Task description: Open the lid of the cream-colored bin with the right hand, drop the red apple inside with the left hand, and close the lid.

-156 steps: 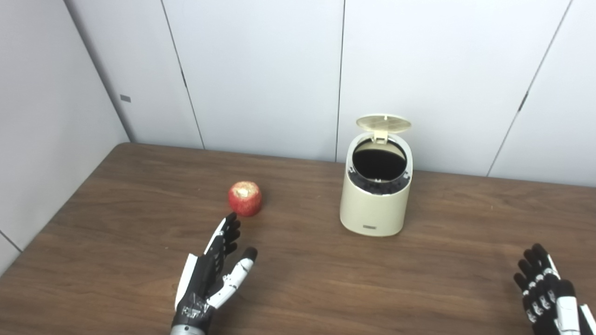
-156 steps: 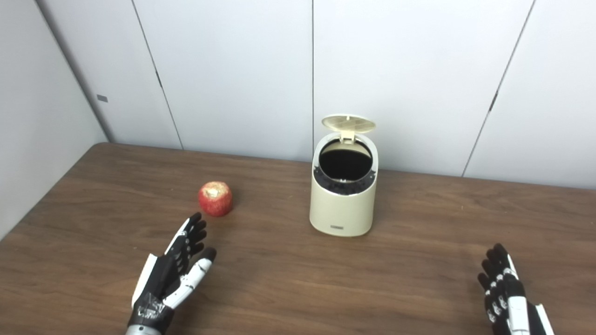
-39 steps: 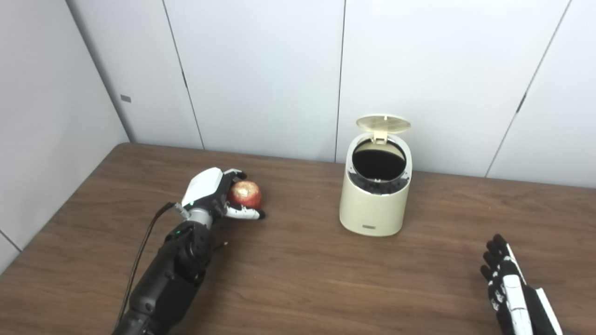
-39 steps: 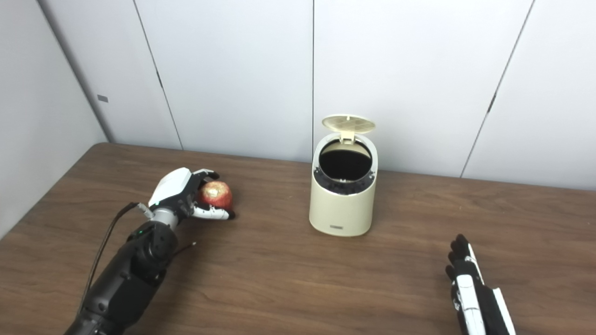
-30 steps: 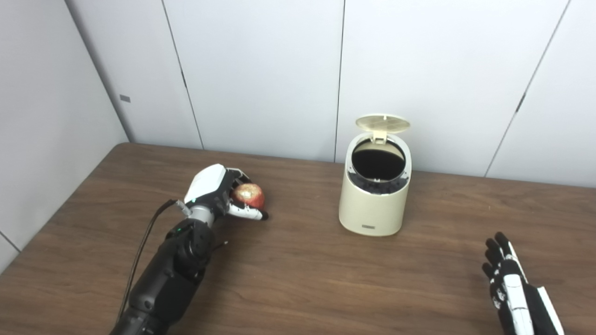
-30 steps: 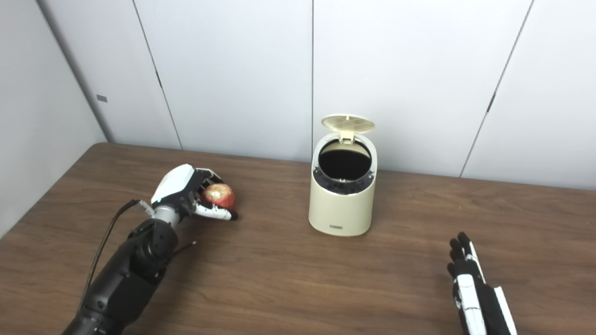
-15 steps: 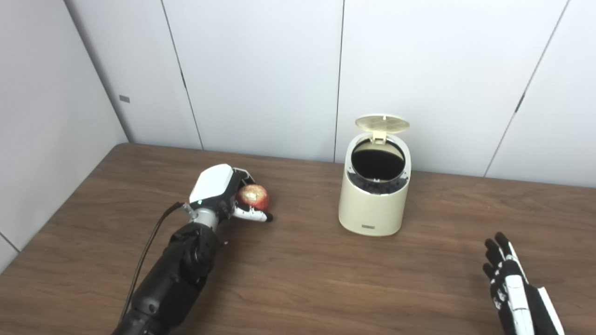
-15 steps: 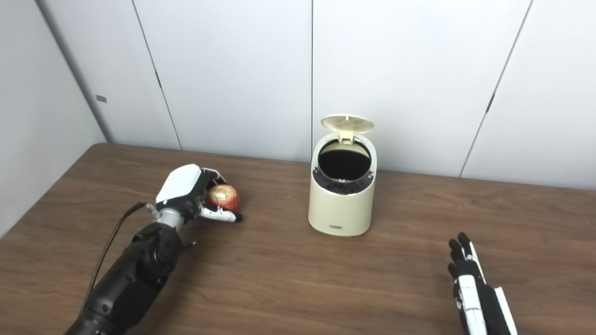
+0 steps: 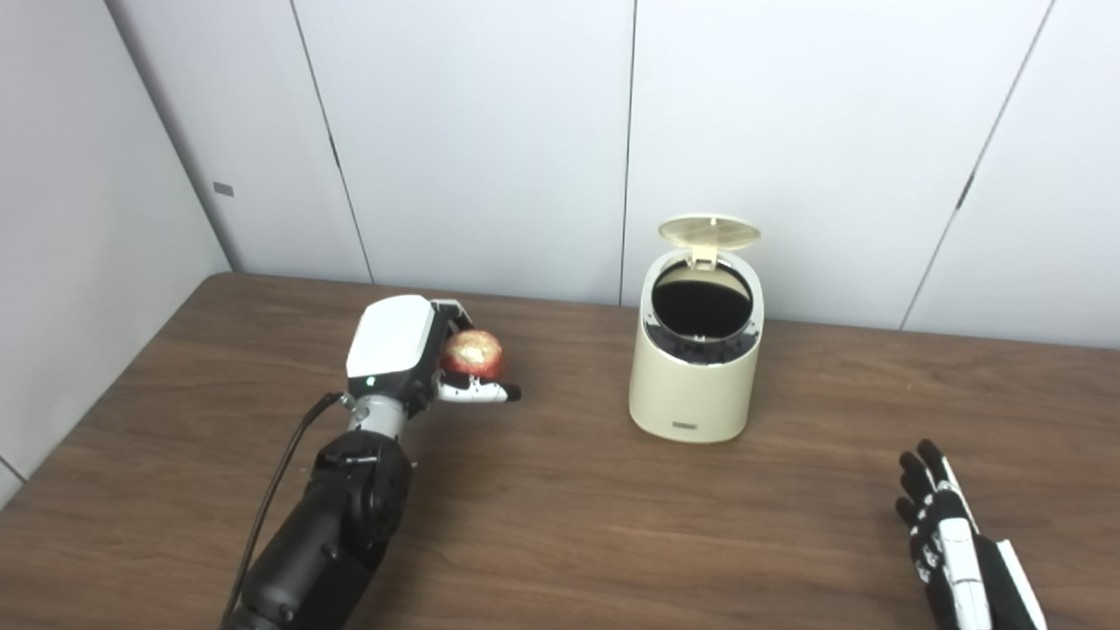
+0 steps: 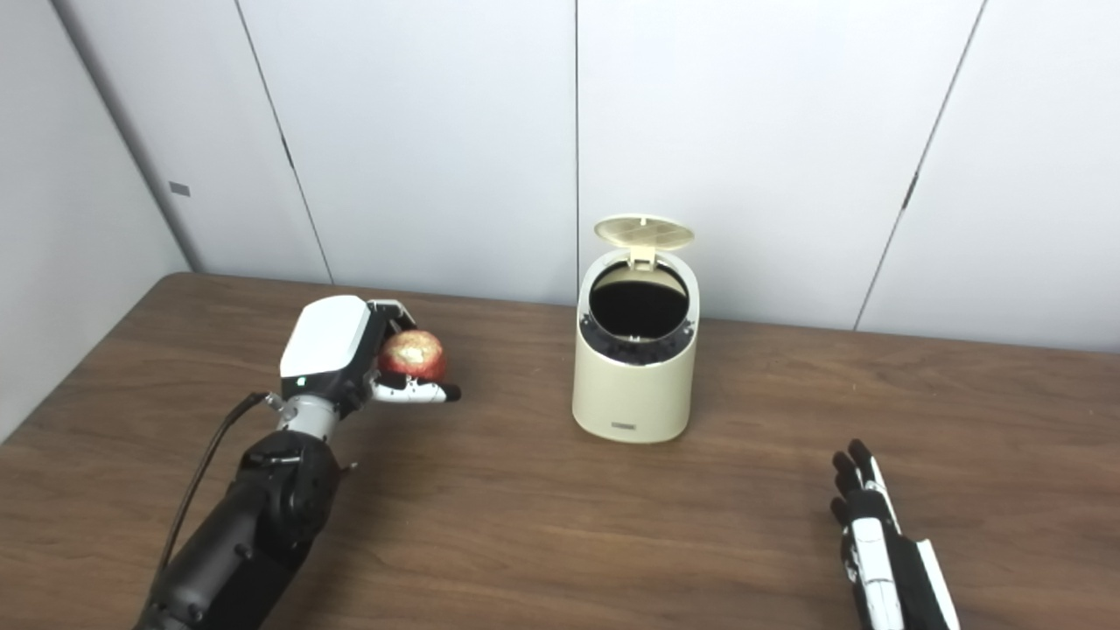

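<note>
Apple (image 9: 473, 353) pale end up in left robot hand (image 9: 398, 350).

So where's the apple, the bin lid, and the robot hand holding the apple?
apple (image 9: 473, 353), left eye view, its red side.
bin lid (image 9: 709, 230), left eye view, its underside.
left robot hand (image 9: 395, 343), left eye view, its white back.

You were working in a bare lab or test room: plain grey-white wall panels (image 9: 490, 140) with thin vertical seams closed in a corner around a wood-grain worktop (image 9: 569, 525), with no furnishings or decoration behind it.
</note>
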Robot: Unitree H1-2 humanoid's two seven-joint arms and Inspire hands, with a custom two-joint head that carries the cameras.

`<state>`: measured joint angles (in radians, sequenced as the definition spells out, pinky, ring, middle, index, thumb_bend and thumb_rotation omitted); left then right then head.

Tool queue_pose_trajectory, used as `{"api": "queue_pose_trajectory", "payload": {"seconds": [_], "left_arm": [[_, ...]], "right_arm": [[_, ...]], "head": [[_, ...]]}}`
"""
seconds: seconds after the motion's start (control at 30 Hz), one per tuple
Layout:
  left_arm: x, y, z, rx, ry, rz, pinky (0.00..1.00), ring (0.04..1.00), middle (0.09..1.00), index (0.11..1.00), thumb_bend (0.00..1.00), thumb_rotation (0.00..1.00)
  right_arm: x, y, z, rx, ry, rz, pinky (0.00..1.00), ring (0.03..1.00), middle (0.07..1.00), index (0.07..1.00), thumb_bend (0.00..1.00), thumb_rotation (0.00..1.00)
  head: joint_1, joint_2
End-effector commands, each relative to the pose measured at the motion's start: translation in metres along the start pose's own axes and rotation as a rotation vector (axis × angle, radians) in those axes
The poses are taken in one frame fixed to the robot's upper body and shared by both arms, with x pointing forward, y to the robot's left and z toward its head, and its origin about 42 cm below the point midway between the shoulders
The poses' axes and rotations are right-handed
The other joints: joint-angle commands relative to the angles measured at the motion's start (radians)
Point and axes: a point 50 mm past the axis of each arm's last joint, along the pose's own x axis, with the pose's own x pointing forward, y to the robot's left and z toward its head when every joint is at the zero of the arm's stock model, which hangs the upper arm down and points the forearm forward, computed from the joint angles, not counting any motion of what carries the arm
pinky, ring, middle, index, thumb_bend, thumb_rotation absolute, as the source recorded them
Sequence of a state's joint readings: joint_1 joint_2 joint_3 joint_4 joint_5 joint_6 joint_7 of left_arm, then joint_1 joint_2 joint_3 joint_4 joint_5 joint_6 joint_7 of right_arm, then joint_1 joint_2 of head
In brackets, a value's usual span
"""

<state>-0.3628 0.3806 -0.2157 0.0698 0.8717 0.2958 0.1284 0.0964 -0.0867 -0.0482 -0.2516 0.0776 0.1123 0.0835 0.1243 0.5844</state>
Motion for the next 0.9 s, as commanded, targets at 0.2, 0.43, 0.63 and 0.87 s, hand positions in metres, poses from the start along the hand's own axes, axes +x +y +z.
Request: {"api": "queue_pose_trajectory", "payload": {"seconds": [0.2,0.43,0.63,0.87], "left_arm": [[0.013,0.035,0.025,-0.021,-0.076,0.119,0.40,0.440,0.408,0.493,0.52,0.00],[0.013,0.048,0.046,-0.068,-0.106,0.171,0.41,0.455,0.429,0.490,0.53,0.00],[0.012,0.059,0.065,-0.121,-0.133,0.197,0.44,0.465,0.423,0.490,0.53,0.00],[0.012,0.073,0.091,-0.166,-0.178,0.227,0.41,0.461,0.427,0.492,0.53,0.00]], "right_arm": [[0.002,0.002,0.012,-0.005,-0.065,0.018,1.00,1.000,0.981,1.000,0.61,0.93],[0.001,0.003,0.010,0.011,-0.056,0.025,1.00,1.000,0.980,1.000,0.63,0.92],[0.002,0.004,0.010,0.009,-0.051,0.032,1.00,1.000,0.981,1.000,0.62,0.93],[0.003,0.007,0.010,-0.007,-0.052,0.042,1.00,1.000,0.984,1.000,0.59,0.95]], "head": [[-0.011,-0.009],[-0.020,-0.014],[-0.036,-0.019],[-0.039,-0.019]]}}
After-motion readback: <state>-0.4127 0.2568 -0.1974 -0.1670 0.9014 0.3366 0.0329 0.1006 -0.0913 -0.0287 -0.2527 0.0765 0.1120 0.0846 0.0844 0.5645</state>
